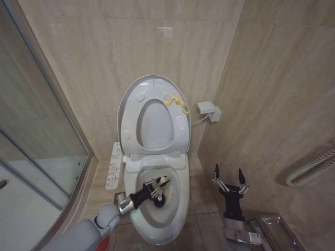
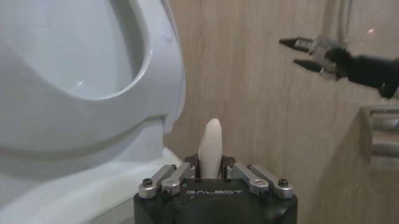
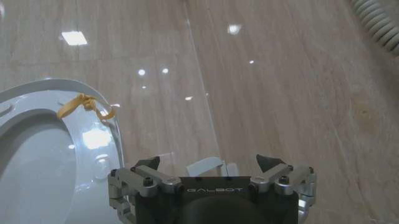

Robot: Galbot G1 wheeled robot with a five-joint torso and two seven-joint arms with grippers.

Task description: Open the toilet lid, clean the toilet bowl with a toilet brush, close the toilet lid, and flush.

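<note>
The toilet lid (image 1: 131,102) stands raised against the wall with the seat ring folded up on it, and a yellow strap (image 1: 177,103) hangs near its top. Below lies the open toilet bowl (image 1: 180,206). My left gripper (image 1: 158,187) reaches over the bowl, shut on the toilet brush; the dark head (image 1: 166,197) is down inside the bowl. The white handle (image 2: 210,142) sticks up between the fingers of the left gripper (image 2: 210,171). My right gripper (image 1: 229,180) hangs open to the right of the bowl, holding nothing. It faces the wall beside the lid (image 3: 100,140).
A white button panel (image 1: 114,166) runs along the bowl's left side. A glass shower door (image 1: 36,151) closes off the left. A white wall box (image 1: 209,111) and a ribbed hose (image 1: 311,167) are on the right wall, with a metal fixture (image 1: 275,230) low on the right.
</note>
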